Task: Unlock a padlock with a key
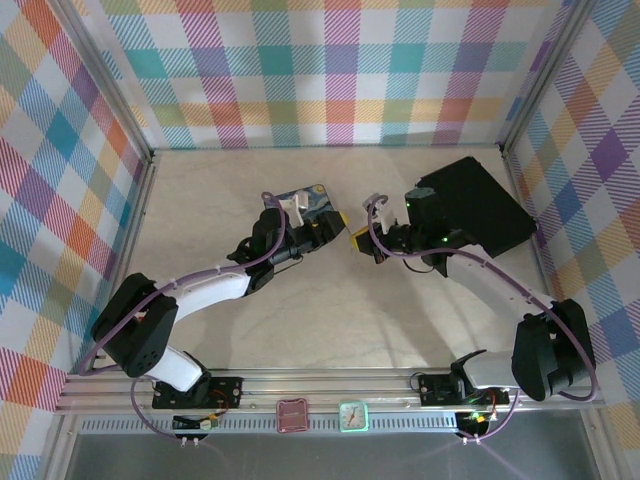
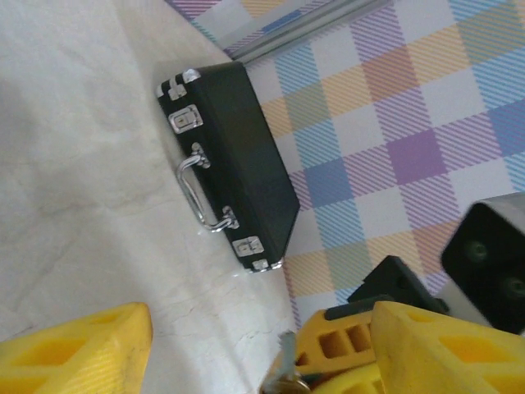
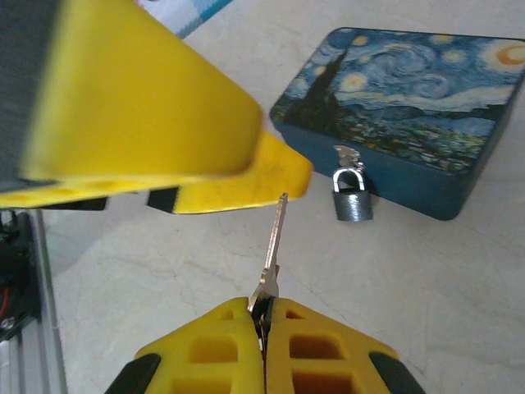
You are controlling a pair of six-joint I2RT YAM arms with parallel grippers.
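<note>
Yellow fingers (image 2: 90,349) of my left end effector (image 2: 262,310) sit closest to the lens in the left wrist view. They are spread apart, with bare pale stone-patterned table (image 2: 74,164) behind them and nothing in their grasp. Just to the left lies the rectangular tin box painted with a blue-and-yellow starry night (image 3: 410,98), flat on the table. From the hasp on its front wall hangs the tiny padlock with a dark square body and thin silver shackle (image 3: 353,201). The shackle looks closed, and the body hangs against the tin's wall. Next comes the thin brownish-silver metal key (image 3: 276,242). My right end effector (image 3: 262,305) is pressed together on its head, and the blade points away, near the padlock but apart from it and off to one side. I cannot tell whether the blade tip touches the left finger looming above it. Furthest right, the flat black rectangular case with silver latches and handle (image 2: 238,156) lies by the checked wall.

I judge the key light, stiff and slippery. Pinched by the head alone, it may pivot if the tip catches. The padlock looks light and free to swing, so it would likely dodge a push. I'd steady it with the left fingers across the flat sides of the body, leaving open the underside, where I expect the keyhole. The keyhole itself is not visible.
</note>
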